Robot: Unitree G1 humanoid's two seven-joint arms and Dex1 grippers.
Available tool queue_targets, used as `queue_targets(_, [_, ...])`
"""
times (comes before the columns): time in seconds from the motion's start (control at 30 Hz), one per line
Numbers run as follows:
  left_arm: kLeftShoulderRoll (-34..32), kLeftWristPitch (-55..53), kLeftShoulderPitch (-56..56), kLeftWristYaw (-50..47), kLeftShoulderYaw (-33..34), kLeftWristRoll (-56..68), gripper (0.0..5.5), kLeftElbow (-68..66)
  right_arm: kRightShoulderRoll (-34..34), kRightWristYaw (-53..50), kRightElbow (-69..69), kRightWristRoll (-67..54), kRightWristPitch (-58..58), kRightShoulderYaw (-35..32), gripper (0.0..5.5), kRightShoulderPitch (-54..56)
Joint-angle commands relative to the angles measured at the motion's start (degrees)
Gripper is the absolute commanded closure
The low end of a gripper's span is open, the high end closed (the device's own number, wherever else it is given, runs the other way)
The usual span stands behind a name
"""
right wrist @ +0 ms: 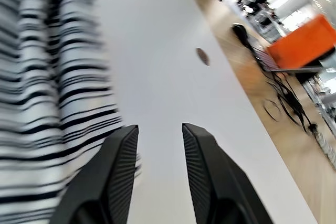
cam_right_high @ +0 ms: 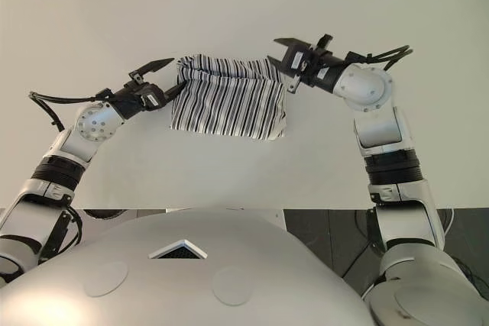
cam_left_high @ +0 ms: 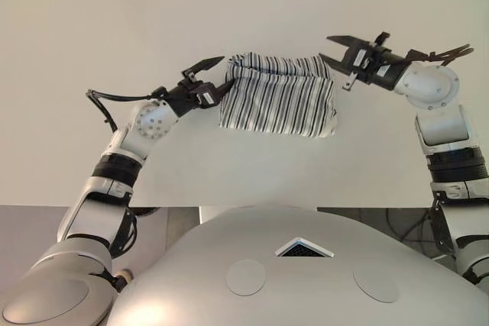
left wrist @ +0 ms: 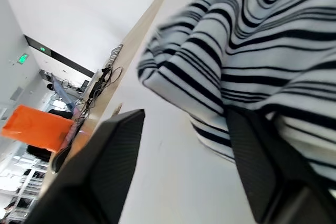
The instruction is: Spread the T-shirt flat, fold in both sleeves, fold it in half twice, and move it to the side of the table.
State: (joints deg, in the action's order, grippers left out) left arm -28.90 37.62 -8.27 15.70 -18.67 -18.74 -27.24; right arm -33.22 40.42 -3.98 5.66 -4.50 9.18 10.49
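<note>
One folded striped T-shirt (cam_left_high: 279,95) lies centre-far on table (cam_left_high: 114,20). Left gripper (cam_left_high: 219,72) has fingers wide at shirt's left far corner. Right gripper (cam_left_high: 328,46) has fingers apart, empty, at right far corner. Best approach: pinch all layers, slide evenly.

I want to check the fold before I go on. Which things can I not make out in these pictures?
- Sleeves and inner layers of the T-shirt: head views, covered by its top layer.
- Whether the left gripper touches the cloth: left wrist view, one finger covers the contact.
- Cloth beside the right gripper: right wrist view, blurred and cut off by the edge.
- Sides of the table: head views, cut off by the edges.
</note>
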Motion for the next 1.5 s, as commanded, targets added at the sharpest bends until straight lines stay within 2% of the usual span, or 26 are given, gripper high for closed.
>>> queue_targets(0.03, [2.87,-4.44,0.22,0.14,5.51,8.14,2.45,3.7,1.65,-1.7,-0.09,-3.33,4.28,-2.86,3.94,-0.42])
queue_targets(0.13, [6.03,-10.07,1.65,1.85,9.03,17.55,2.45,11.36,3.72,-1.87,3.28,-6.11,4.26,-3.24,3.94,-2.06])
queue_targets(0.2, [7.11,-14.6,3.45,3.85,9.82,22.51,2.45,18.19,5.46,1.41,7.63,-10.27,3.0,-1.26,3.94,-4.0])
queue_targets(0.4, [7.24,-17.13,6.53,4.2,10.57,20.76,2.45,27.83,8.25,9.08,7.53,-12.02,2.38,7.92,3.94,-4.8])
queue_targets(0.53, [7.73,-16.59,7.59,2.94,11.35,18.59,2.45,30.23,9.92,11.28,-3.16,-8.04,1.49,12.8,3.94,-0.25])
queue_targets(0.7, [8.6,-16.04,9.8,1.81,11.65,16.2,2.45,33.01,12.17,7.45,-26.75,-2.33,1.19,13.26,3.94,8.51])
queue_targets(0.83, [9.11,-16.12,11.66,1.09,11.97,14.89,2.45,34.88,9.31,5.5,-37.54,-5.29,3.32,7.32,3.94,8.94])
queue_targets(0.93, [9.54,-16.23,13.59,-0.06,12.58,13.99,2.45,36.07,4.27,5.28,-41.08,-10.91,5.09,-1.28,3.94,6.32])
queue_targets(1.07, [10.6,-15.3,14.96,-2.32,14.09,12.92,2.45,37.22,-3.35,-6.84,-54.06,-16.57,5.29,-14.74,3.94,9.94])
queue_targets(1.2, [11.57,-12.57,15.17,-4.93,15.89,11.77,2.45,39.48,-3.86,-12.33,-60.75,-15.22,3.04,-17.35,3.94,13.11])
queue_targets(1.37, [12.14,-11.92,15.04,-6.27,16.9,10.76,2.45,39.42,-0.8,-13.23,-58.66,-14.72,2.49,-17.0,3.94,15.29])
queue_targets(1.43, [12.66,-12.01,14.88,-6.53,17.09,11.08,2.45,39.21,0.74,-12.66,-50.78,-18.02,4.8,-18.72,3.94,14.08])
queue_targets(1.5, [13.43,-12.51,14.35,-7.34,17.69,11.51,2.45,39.25,2.88,-14.59,-37.07,-22.17,8.47,-21.21,3.94,10.92])
